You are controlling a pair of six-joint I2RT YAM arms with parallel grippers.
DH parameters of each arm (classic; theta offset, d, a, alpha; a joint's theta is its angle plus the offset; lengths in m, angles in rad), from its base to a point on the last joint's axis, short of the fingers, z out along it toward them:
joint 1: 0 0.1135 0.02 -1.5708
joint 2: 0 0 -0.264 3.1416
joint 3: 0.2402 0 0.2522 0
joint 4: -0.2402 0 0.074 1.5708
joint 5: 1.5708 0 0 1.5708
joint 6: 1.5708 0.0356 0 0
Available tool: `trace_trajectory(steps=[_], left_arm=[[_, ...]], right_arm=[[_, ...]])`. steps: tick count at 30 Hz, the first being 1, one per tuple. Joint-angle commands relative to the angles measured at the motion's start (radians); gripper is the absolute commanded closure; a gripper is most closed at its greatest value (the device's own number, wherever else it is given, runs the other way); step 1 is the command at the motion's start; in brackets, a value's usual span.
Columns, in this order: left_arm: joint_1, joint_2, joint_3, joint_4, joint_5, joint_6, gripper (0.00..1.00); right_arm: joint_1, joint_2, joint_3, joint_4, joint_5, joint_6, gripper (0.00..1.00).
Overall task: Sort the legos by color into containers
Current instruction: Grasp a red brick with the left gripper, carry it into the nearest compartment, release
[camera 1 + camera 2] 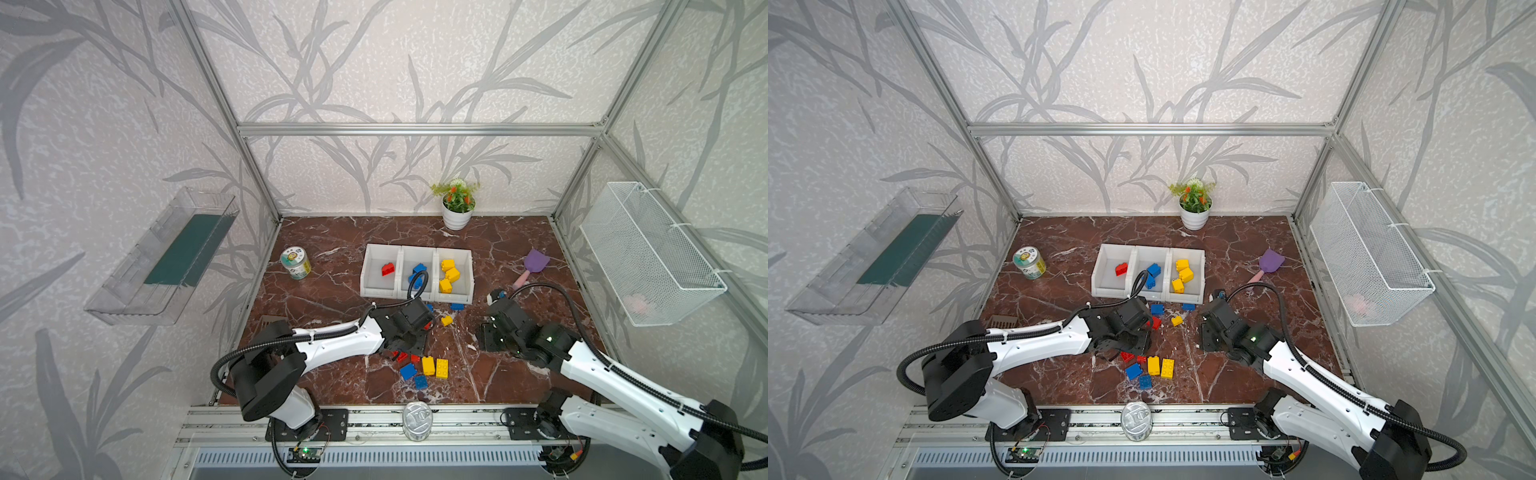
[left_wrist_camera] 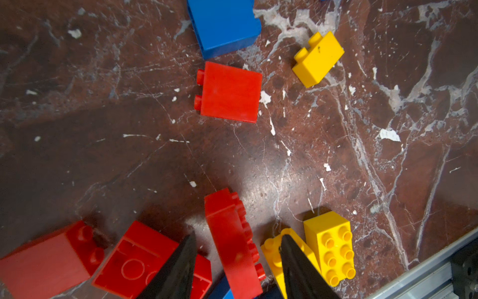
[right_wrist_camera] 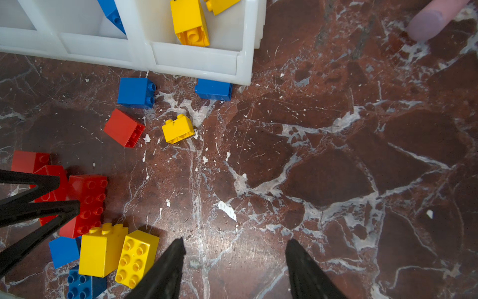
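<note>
Left claw [image 2: 237, 234] stands parted astride a long red studded plastic brick [image 2: 230, 259], seemingly not touching it, while the right claw [image 3: 236, 241] hangs released over the brown marble bench [image 3: 336, 168].

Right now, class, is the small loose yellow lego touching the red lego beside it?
Apart. Right wrist view shows bare marble between yellow lego and red lego.

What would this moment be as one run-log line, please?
left gripper: open, astride long red brick | right gripper: open, empty | bins: partly filled | legos: many loose
</note>
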Motion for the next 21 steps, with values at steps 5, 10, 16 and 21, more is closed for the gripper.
trace_trajectory(steps=[5,10,16,21], left_arm=[[-0.005,0.065,0.03,-0.016,0.009,0.011,0.47],[-0.005,0.117,0.049,-0.005,0.002,0.013,0.53],[-0.005,0.151,0.078,-0.001,0.002,0.026,0.69],[0.011,0.091,0.092,-0.007,-0.01,-0.002,0.75]], right_arm=[[-0.003,-0.002,-0.013,0.003,-0.001,0.009,0.37],[-0.003,-0.015,-0.019,-0.003,-0.001,0.009,0.36],[-0.003,-0.027,-0.02,-0.012,0.002,0.009,0.38],[-0.003,-0.047,-0.017,-0.029,0.005,0.01,0.4]])
